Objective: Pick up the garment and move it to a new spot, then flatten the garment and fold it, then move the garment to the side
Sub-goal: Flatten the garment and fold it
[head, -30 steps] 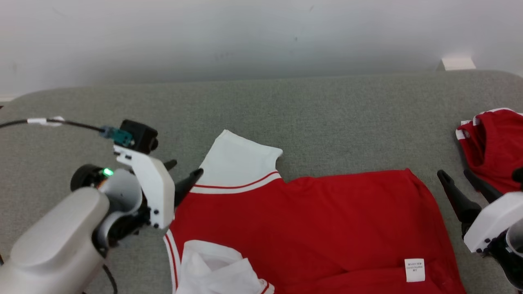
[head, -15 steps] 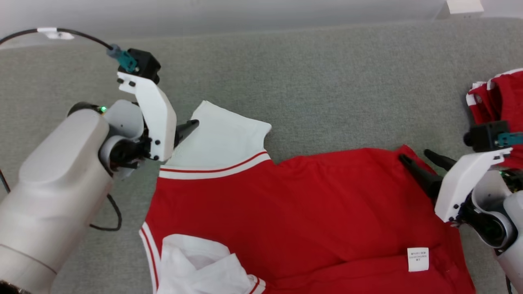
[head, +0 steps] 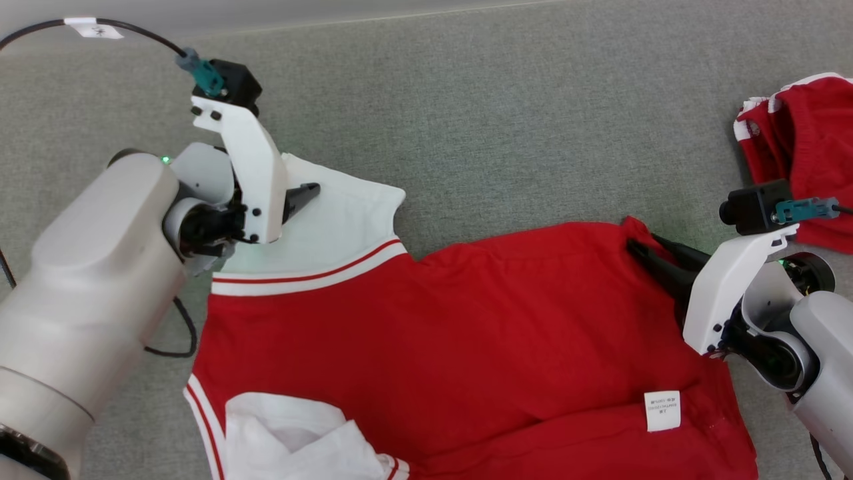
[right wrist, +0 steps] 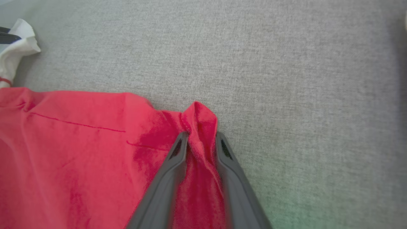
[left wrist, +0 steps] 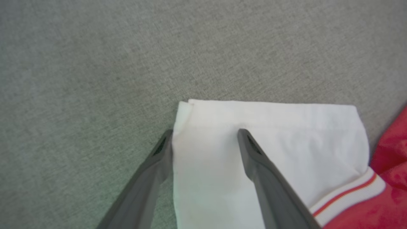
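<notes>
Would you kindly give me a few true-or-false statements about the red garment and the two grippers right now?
1. The left gripper straddles the white sleeve edge, fingers wide apart. True.
2. The right gripper has a fold of the red garment between its fingers. True.
3. The white label sits beside the white sleeve. False: it lies near the hem on the right gripper's side.
4. Another red cloth lies at the head view's far left. False: the other red cloth lies at its far right.

Red garment [head: 466, 333] lies spread — grey surface [head: 500, 100] beneath.
</notes>
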Controlling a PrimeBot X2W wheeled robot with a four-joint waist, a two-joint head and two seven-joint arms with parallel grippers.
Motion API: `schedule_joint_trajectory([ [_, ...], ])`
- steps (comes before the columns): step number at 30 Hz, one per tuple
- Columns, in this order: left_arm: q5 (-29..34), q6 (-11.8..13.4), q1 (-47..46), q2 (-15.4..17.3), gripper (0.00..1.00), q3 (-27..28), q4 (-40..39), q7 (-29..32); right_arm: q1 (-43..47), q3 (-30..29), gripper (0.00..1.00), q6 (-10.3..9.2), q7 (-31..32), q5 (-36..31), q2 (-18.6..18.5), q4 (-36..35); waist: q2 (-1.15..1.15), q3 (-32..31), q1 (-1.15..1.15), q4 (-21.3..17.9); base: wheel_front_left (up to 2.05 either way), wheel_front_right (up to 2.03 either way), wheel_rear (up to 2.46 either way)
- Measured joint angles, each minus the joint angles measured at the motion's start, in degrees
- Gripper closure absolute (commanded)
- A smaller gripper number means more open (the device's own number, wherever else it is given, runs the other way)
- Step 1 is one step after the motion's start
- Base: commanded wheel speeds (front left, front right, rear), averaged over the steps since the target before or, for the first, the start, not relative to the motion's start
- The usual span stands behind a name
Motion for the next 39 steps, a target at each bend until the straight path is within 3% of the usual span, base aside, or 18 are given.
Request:
schedule_joint_trajectory([
  [1,-0.3,0.0,-0.2,0.1,0.58,-0.7,-0.3,0.3,-0.3,0.7,0.67,0.00,-0.3,0.4,-0.1,0.2,0.00,0.0,0.00,0.0,0.00,0.00,0.00],
  [2,-0.5,0.0,-0.4,0.2,0.89,-1.1,-0.4,0.2,-0.6,1.4,0.85,-0.01,-1.0,0.7,-0.3,0.3,0.00,0.0,0.00,0.1,0.00,0.00,0.00],
  [3,-0.7,0.0,-0.6,0.4,1.00,-1.5,-0.4,-0.2,-0.7,1.8,1.00,0.00,-1.9,0.8,-0.4,0.5,0.00,0.0,0.00,0.2,0.00,0.00,0.00],
  [8,-0.9,0.0,-1.2,1.1,1.00,-3.1,1.1,-3.9,-1.6,2.9,1.00,0.01,-7.5,2.2,-0.3,3.5,0.00,-0.7,0.00,0.7,0.00,0.00,0.00],
  [14,-1.2,0.0,-1.3,1.4,1.00,-4.6,2.9,-8.6,-1.7,0.0,1.00,0.01,-16.8,4.5,0.7,9.4,0.00,-2.7,-0.01,1.5,0.00,0.00,0.00],
  [23,-4.7,-0.2,0.4,0.8,1.00,-7.6,2.7,-10.8,0.9,0.6,1.00,0.01,-22.4,8.0,1.8,11.2,0.00,-7.5,-0.01,2.6,0.00,0.00,0.00],
  [30,-9.0,-0.2,4.1,2.4,1.00,-11.1,-1.6,-9.0,5.9,2.7,1.00,0.00,-23.5,10.4,-0.6,9.6,0.00,-13.9,-0.01,3.4,0.00,0.00,0.00],
  [39,-15.3,-0.2,8.5,8.5,1.00,-15.2,-11.9,-2.6,11.6,5.2,1.00,0.00,-23.9,11.7,-3.3,9.6,0.00,-22.2,-0.02,4.7,0.00,0.00,0.00],
])
